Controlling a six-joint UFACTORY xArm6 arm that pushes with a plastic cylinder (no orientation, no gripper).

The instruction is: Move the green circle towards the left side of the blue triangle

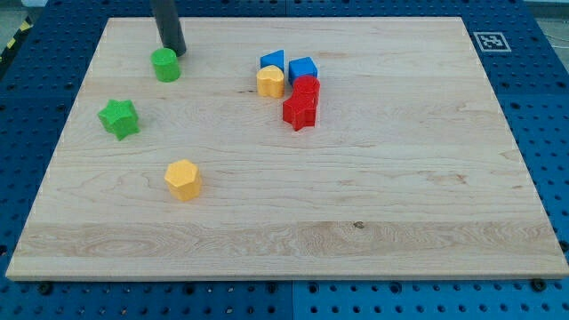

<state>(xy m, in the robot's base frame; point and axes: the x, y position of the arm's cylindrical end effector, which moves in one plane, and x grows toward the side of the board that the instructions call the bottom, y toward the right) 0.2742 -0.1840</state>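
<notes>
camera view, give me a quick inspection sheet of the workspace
surface: wooden board, lying flat on a blue perforated base
job's things: green circle near the view's top left; blue triangle to its right, in a cluster, apart from the circle
clutter: green star; yellow hexagon; yellow block, blue cube, and two red blocks bunched by the triangle
grippers: none; my tip sits just above and right of the green circle, close to its edge
cables: nothing seen
surroundings: printed marker tag at the board's top right corner
</notes>
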